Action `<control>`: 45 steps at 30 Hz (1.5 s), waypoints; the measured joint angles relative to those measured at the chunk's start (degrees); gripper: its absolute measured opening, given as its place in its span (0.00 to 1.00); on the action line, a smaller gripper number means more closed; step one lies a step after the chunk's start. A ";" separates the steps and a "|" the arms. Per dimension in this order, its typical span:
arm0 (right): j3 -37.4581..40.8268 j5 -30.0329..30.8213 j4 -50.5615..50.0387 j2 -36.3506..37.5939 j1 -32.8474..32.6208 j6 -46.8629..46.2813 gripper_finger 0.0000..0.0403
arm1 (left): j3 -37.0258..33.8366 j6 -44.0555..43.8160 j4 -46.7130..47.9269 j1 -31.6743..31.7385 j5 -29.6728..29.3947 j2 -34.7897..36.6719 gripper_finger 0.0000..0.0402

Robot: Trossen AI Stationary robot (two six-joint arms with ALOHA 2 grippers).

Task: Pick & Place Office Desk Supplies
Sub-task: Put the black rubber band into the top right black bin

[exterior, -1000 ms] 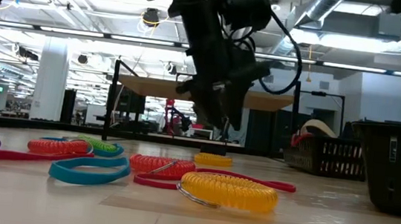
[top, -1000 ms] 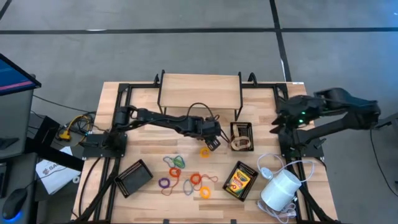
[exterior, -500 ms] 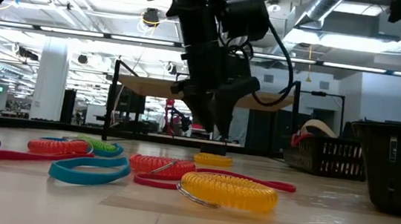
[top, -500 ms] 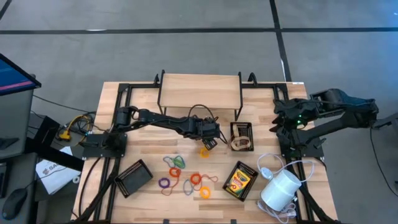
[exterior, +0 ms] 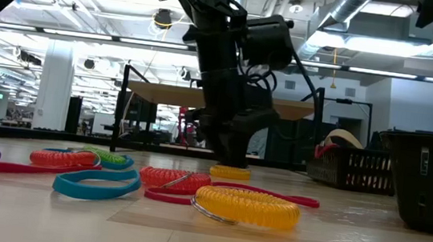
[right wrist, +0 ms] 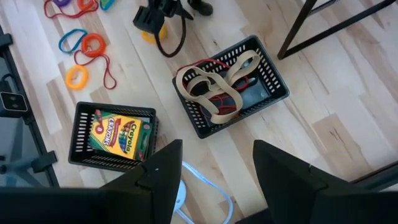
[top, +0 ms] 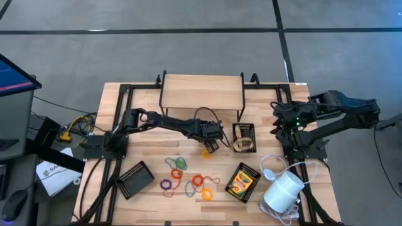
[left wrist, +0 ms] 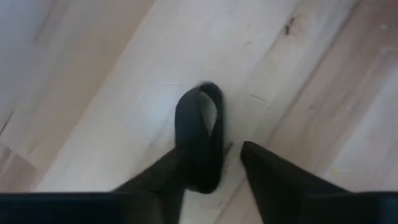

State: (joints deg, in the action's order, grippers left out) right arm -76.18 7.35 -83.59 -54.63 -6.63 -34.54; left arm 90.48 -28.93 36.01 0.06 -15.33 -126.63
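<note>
Near the table's (top: pixel 264 110) centre, the left tool (top: pixel 210 146) is hanging, narrowly parted, over a black loop (top: pixel 206 153), probably to grasp it. At three o'clock the right tool (right wrist: pixel 211 171) is waiting, half open.

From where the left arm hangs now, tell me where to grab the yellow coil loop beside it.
Take the yellow coil loop across one side of its ring, coming straight down. It lies flat on the table, so only a top approach gets a finger inside the hole. The left gripper already hangs right beside it.

Yellow loop (exterior: pixel 230 172) partly hidden behind left hand (exterior: pixel 227 156); finger tips in frame.
</note>
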 joint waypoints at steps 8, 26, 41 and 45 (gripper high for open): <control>0.00 3.51 0.51 -0.07 0.00 0.53 0.42 | -0.48 -3.20 -10.49 -2.47 7.77 6.82 0.02; -0.02 1.01 26.38 0.42 -0.81 9.63 0.31 | -0.28 -3.29 -61.14 -3.26 9.40 20.90 0.00; 0.00 -13.62 43.30 -1.11 -0.85 7.54 0.31 | -0.31 -3.11 -63.11 -6.56 8.61 20.78 0.00; -0.03 -13.77 44.90 -1.91 -0.85 7.53 0.31 | -0.31 -3.17 -63.89 -7.16 8.61 20.26 0.00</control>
State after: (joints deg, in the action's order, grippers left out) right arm -76.21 -6.42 -38.70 -56.54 -7.49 -27.01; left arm 90.17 -32.11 -27.88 -7.10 -6.72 -106.37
